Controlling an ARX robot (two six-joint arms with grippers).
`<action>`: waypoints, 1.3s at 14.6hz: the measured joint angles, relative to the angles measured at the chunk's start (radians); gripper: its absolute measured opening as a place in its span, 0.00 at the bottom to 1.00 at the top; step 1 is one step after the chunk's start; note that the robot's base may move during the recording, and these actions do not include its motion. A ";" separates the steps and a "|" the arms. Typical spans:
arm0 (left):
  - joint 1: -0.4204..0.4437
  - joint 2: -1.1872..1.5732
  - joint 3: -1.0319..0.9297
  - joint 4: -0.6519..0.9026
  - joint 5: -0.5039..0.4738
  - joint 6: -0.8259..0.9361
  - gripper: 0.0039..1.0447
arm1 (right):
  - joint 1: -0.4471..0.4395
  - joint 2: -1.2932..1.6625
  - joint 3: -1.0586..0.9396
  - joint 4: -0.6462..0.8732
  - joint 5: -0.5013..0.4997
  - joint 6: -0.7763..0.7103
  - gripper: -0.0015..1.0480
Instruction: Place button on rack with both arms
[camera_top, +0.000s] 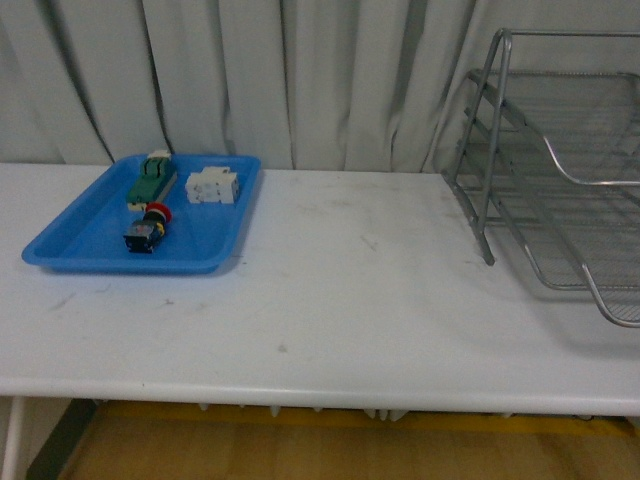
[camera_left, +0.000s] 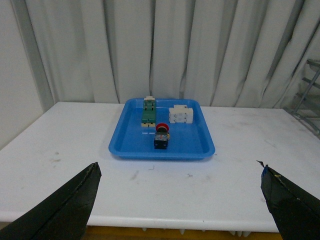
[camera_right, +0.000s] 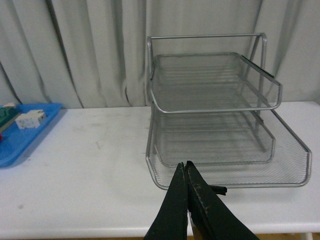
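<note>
- Button: lies on its side in the blue tray, toward the tray's near edge. The red cap points away from the robot, the dark body toward it.
- Neighbours in the tray: green terminal block just behind the cap, contact unclear; white component further right, apart.
- Rack: at the right end of the table, well apart from the tray.
- Left gripper: fingers spread wide with nothing between them. It looks at the tray from the table's near edge, the button roughly centred ahead.
- Right gripper: fingers pressed together, nothing held. It points at the rack's lowest tier.
- Judgement: pick not yet begun.
  - The left should close across the blocky body, not the round cap, which would likely slip.
  - It should also stay clear of the green block.
  - The right must open before any handover over the bare table between tray and rack.
</note>
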 joint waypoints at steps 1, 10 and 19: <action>0.000 0.000 0.000 0.000 0.000 0.000 0.94 | -0.006 -0.011 -0.003 -0.006 0.002 0.000 0.02; 0.000 0.000 0.000 0.000 0.000 0.000 0.94 | -0.005 -0.279 -0.027 -0.250 0.002 -0.001 0.02; 0.000 0.000 0.000 0.000 0.000 0.000 0.94 | -0.005 -0.278 -0.027 -0.242 0.001 -0.003 0.39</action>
